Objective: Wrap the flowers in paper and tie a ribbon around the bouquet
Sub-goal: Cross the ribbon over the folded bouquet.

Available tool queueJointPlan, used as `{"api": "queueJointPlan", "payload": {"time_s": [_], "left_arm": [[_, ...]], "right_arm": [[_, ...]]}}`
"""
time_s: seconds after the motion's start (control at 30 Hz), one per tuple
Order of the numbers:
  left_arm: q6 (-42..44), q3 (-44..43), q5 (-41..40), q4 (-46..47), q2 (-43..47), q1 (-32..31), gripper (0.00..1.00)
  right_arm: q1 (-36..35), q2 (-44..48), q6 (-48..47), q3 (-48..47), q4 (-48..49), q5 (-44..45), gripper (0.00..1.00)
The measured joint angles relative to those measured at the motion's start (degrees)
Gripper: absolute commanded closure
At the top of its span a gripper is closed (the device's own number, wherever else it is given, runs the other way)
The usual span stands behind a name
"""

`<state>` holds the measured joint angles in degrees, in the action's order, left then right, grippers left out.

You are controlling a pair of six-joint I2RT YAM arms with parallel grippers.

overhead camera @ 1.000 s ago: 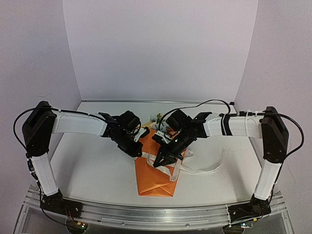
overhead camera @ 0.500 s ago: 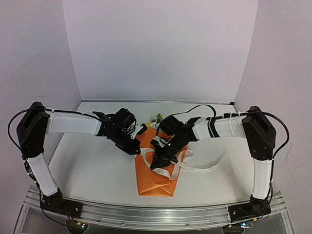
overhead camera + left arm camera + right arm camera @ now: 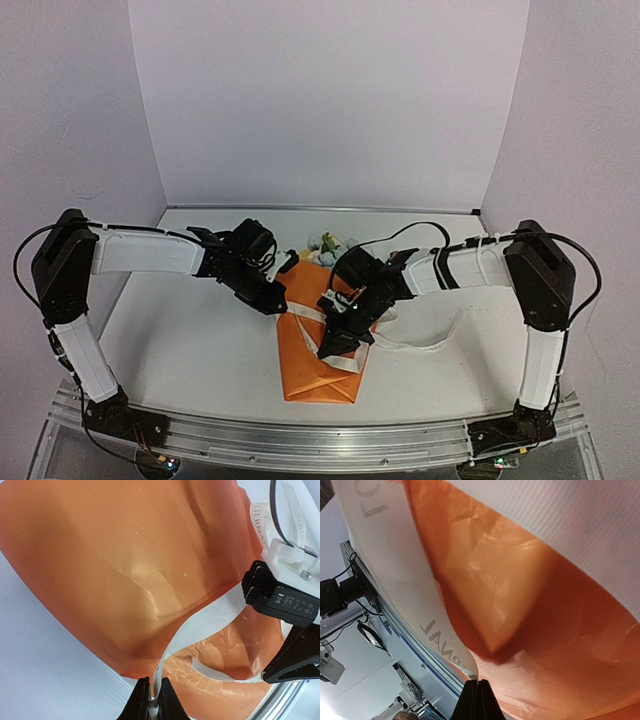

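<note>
The orange paper [image 3: 315,370] lies wrapped into a cone at the middle of the frame, with the flowers [image 3: 326,242] poking out at its far end. The left gripper [image 3: 153,692] is pinched on the ribbon [image 3: 395,575] at the paper's left edge. The right gripper [image 3: 475,692] is clamped on it too, over the paper's middle.

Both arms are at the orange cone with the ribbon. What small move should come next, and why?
Probably ease the two grippers a little apart to take up slack. The left gripper and the right gripper each pinch the ribbon, which crosses the paper loosely, one curl standing off it, so the band is not yet snug enough to tie.
</note>
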<state>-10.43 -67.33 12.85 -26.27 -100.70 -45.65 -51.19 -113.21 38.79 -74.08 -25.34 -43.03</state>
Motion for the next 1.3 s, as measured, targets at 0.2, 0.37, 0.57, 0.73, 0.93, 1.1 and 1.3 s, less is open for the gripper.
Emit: {"api": "queueJointPlan", "payload": {"time_s": [0.2, 0.37, 0.57, 0.73, 0.93, 1.1, 1.3], "left_arm": [[-0.1, 0.3, -0.5, 0.3, 1.1, 0.0, 0.90], [-0.1, 0.4, -0.6, 0.4, 1.9, 0.0, 0.90], [-0.1, 0.7, -0.6, 0.8, 2.1, 0.0, 0.90], [-0.1, 0.7, -0.6, 0.9, 2.1, 0.0, 0.90], [-0.1, 1.0, -0.6, 1.1, 2.1, 0.0, 0.89], [-0.1, 1.8, -0.5, 1.8, 2.5, 0.0, 0.88], [-0.2, 2.2, -0.3, 2.4, 2.7, 0.0, 0.88]], "right_arm": [[-0.4, 0.7, -0.7, 0.0, -0.5, 0.3, 1.00], [-1.1, 1.9, -2.6, -0.5, -4.3, 2.9, 1.00], [-2.6, 3.3, -5.8, -4.9, -11.1, 7.9, 1.00], [-3.9, 3.4, -7.9, -9.1, -15.9, 10.7, 1.00], [-4.6, 3.4, -8.9, -11.3, -18.5, 11.2, 1.00], [-4.8, 1.4, -9.4, -13.6, -21.0, 13.0, 1.00], [-5.1, -2.0, -10.5, -18.9, -25.9, 17.8, 1.00]]}}
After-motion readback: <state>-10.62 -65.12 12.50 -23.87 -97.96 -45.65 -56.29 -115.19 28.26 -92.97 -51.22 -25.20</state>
